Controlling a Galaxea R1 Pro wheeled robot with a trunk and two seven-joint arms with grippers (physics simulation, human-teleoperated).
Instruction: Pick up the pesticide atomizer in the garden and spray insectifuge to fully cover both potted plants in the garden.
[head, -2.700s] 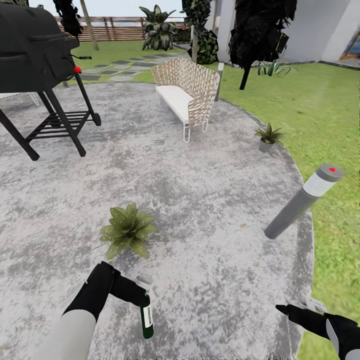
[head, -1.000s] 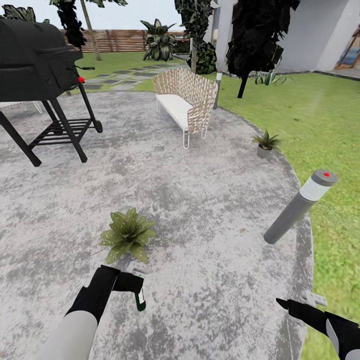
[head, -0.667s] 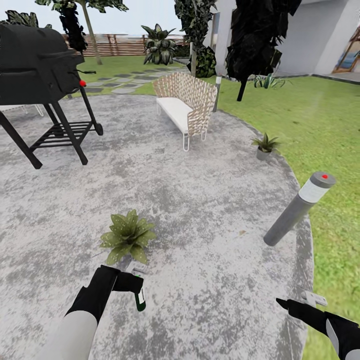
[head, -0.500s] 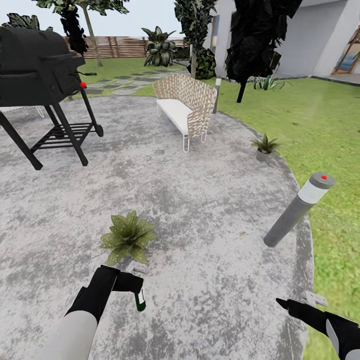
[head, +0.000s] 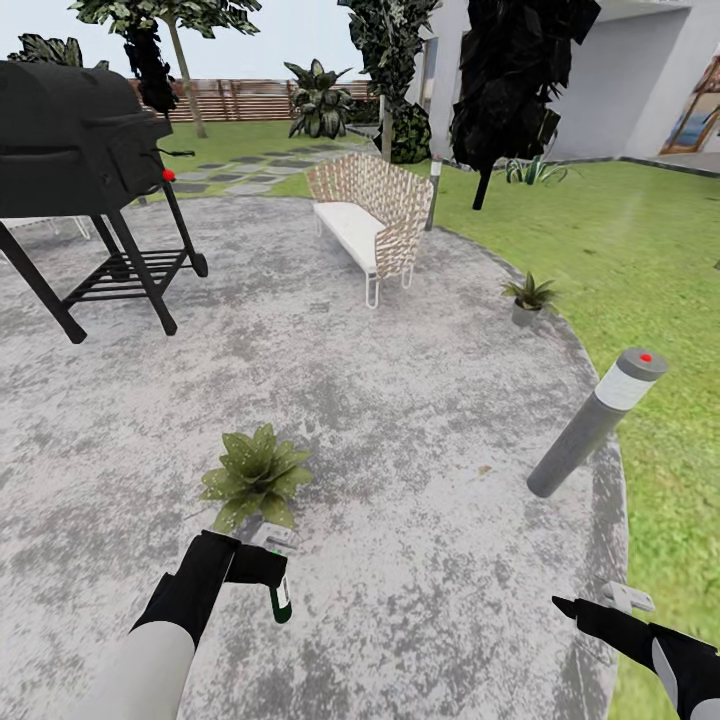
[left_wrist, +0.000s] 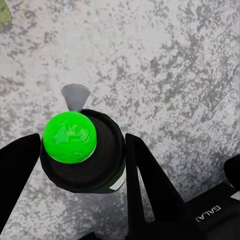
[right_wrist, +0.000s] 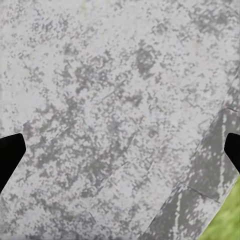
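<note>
The left pincer (head: 268, 572) is clamped on the pesticide atomizer (head: 281, 597), which hangs low over the round grey stone patio (head: 400, 400) with its dark green body and whitish label pointing down and its bright green head up by the fingers. In the left wrist view the atomizer (left_wrist: 82, 151) sits between the two black fingers (left_wrist: 145, 185), which press against its dark body; its end shows as a bright green disc, and a small grey cone, its nozzle, sticks out just beyond it. Just ahead of that pincer, a potted plant (head: 255, 476) spreads a rosette of pointed green leaves flat on the stone; its pot is not visible. The second potted plant (head: 526, 298) stands in a little grey pot at the far right edge of the patio, beside the lawn (head: 640, 250) and well apart from the first. The right pincer (head: 590, 605) hovers low at the patio's near right edge; in the right wrist view its dark fingertips (right_wrist: 10, 150) sit at opposite borders of the picture, spread wide with nothing between them, over stone and a strip of grass. A grey bollard lamp (head: 596, 421) rises near the patio's right rim. Farther off stand a black barbecue grill (head: 80, 150) on the left, a wicker chair (head: 372, 212) with a white cushion, and a brown slatted fence (head: 240, 100) at the back.
</note>
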